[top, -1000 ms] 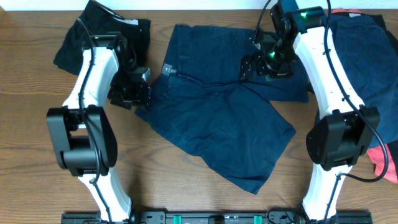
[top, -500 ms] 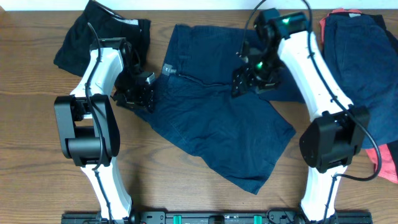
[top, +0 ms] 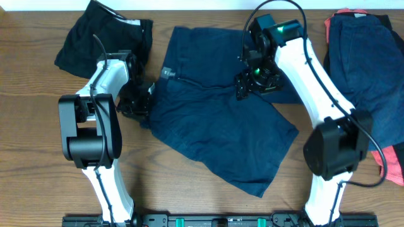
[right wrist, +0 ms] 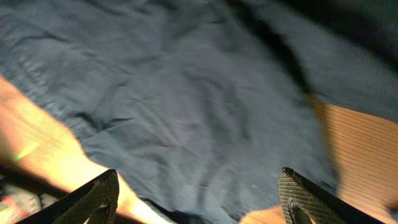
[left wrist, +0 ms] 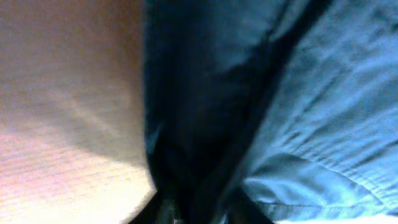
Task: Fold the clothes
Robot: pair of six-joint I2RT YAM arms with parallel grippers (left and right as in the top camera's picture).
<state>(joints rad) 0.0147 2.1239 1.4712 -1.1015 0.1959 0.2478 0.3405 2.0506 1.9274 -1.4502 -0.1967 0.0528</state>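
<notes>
The overhead view is bright, even and sharp, with only soft shadows. Both wrist views are blurred. In the left one, glare washes out the table [left wrist: 62, 93] beside the dim shorts [left wrist: 311, 124].

My wooden table [top: 38, 157] carries navy shorts [top: 221, 132] spread mid-table, a black garment [top: 82, 38] at the far left, and at my right a pink garment [top: 391, 167] under more navy cloth [top: 372, 63].

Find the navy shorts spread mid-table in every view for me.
Overhead: navy shorts lie at the centre of the wooden table.
Left wrist: the shorts fill the right half, blurred.
Right wrist: the shorts fill most of the frame.
Shared landmark: bare wood bordering the fabric's edge.
</notes>
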